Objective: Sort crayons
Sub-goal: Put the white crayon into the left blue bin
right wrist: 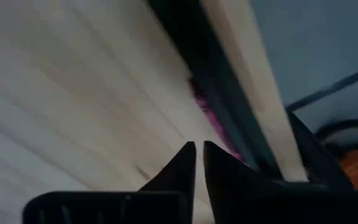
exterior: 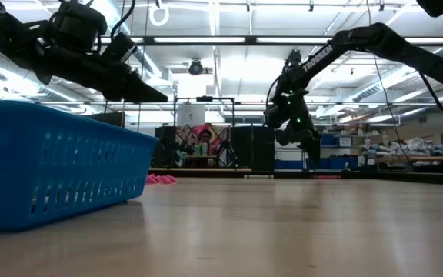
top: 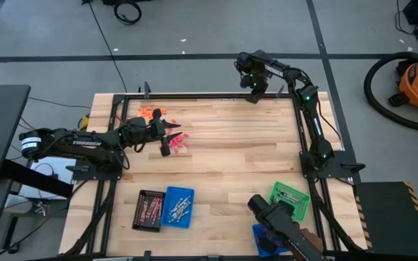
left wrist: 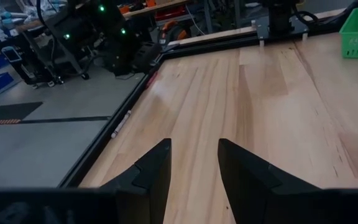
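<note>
Orange crayons (top: pixel 151 112) lie in a loose heap on the table at the far left. Red-pink crayons (top: pixel 180 142) lie just beyond my left gripper (top: pixel 170 135), which hovers above the table, open and holding nothing (left wrist: pixel 194 155). My right gripper (top: pixel 256 94) points down over the table's far edge. Only a narrow gap separates its fingertips (right wrist: pixel 199 149), and nothing sits in it. Below it a pink crayon (right wrist: pixel 205 112) lies against the dark frame rail (right wrist: pixel 229 124). The black tray (top: pixel 147 210) and the blue tray (top: pixel 178 206) at the near side hold crayons.
A green tray (top: pixel 290 199) stands at the near right, with another blue tray (exterior: pixel 44 165) beside it, close to the low camera. A dark metal frame (top: pixel 194 95) runs along the table's edges. Bare wood lies between the two arms.
</note>
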